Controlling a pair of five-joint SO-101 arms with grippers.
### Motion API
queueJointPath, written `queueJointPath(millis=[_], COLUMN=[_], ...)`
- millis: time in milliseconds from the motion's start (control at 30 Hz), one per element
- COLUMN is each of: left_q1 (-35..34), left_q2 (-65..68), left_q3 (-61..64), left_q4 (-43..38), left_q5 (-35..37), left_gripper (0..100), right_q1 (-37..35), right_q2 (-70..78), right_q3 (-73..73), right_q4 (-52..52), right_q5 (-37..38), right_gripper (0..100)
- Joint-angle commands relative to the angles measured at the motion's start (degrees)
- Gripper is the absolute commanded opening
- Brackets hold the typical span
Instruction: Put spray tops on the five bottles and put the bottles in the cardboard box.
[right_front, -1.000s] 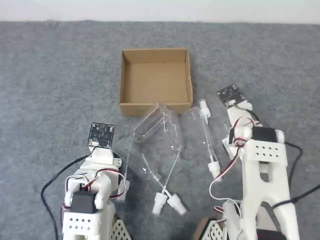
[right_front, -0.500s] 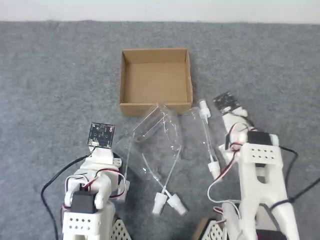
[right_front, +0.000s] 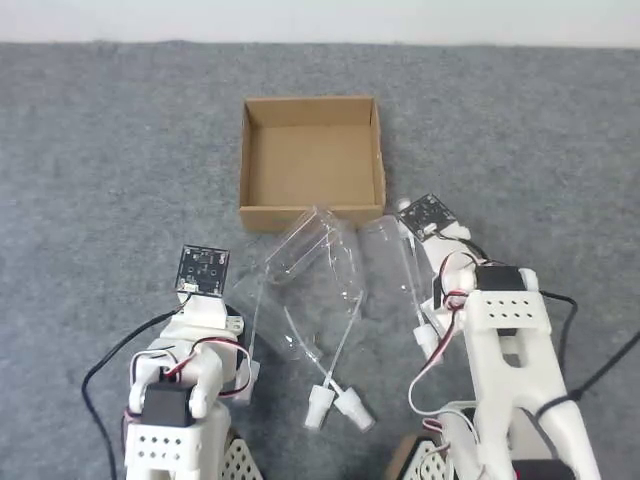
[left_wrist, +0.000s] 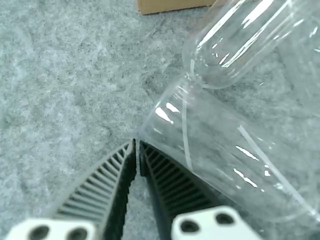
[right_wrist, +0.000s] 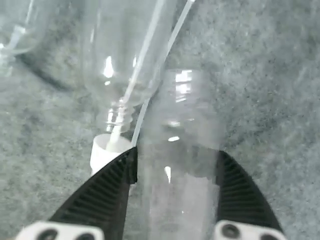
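I read the right claw (right_wrist: 176, 151) spread astride a clear bottle (right_wrist: 180, 200); the left claw (left_wrist: 136, 145) is pressed together, a second bottle (left_wrist: 225, 165) just beyond its tips.

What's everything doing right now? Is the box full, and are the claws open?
cardboard box: open, empty.
bottles: lying on their sides beside the box.
spray tops: lying on the carpet.
left gripper: shut, holding nothing.
right gripper: open, a finger each side of one bottle.

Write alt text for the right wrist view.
The right gripper, its black fingers open, straddles a clear bottle lying on grey carpet. Beside it lies a second clear bottle, its neck at a white spray top.
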Motion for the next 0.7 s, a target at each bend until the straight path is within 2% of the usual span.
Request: queueJointPath(millis=[0,133,400,567,667], left_q1=[-0.09,-0.09,-0.09,-0.09,-0.09], left_q2=[-1.23,-1.23,-1.23,-1.23,-1.23], left_q3=[-0.92,-0.92,-0.92,-0.92,-0.92], left_q4=[-0.18,-0.18,-0.18,-0.18,-0.18], left_q5=[0.09,0.09,0.09,0.09,0.09], left_gripper=[1,1,1,1,1], right_q1=[-0.75,-0.66,-0.22,-0.22,-0.22], right_q2=[2.77,6.37,12.97,11.3,7.78], right_q3=[-1.14,-2.11,-6.59,-7.3,-7.3], right_q4=[0.57,-1.45,-1.63,-1.1,2.42], right_q5=[0.79,0.79,0.79,0.53,0.44], right_gripper=[23.8,23.3,14.4,2.4,2.9])
